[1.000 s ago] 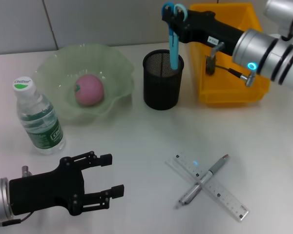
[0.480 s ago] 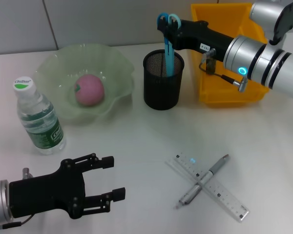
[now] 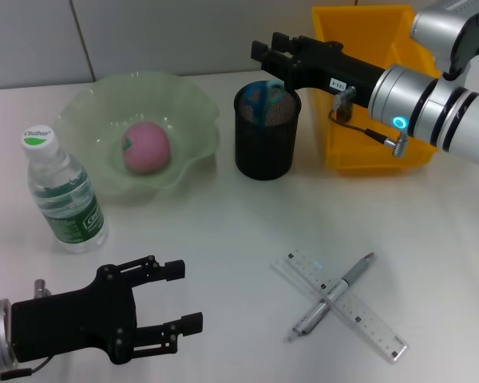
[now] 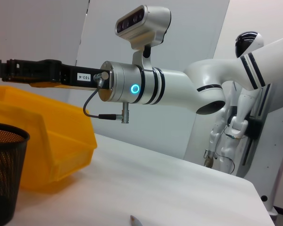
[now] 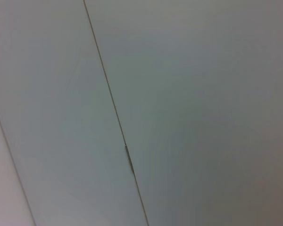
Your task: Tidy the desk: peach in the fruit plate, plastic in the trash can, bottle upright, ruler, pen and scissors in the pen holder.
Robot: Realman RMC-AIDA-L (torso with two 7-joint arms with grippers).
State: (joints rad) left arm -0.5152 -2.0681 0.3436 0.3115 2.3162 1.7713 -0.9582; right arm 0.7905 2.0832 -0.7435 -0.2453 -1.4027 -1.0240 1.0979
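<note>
The light-blue scissors lie down inside the black mesh pen holder. My right gripper hovers open just above the holder's rim, holding nothing. The pink peach rests in the pale-green fruit plate. Left of the plate, the bottle stands upright. A clear ruler lies on the desk with the pen crossed over it. The yellow trash can stands behind my right arm. My left gripper rests open at the front left. The bottle is plastic.
The left wrist view shows my right arm reaching over the trash can toward the pen holder. The right wrist view shows only a grey wall panel.
My right gripper opened and let go of the scissors, which dropped from upright in its grip down into the pen holder. The left gripper barely shifted.
</note>
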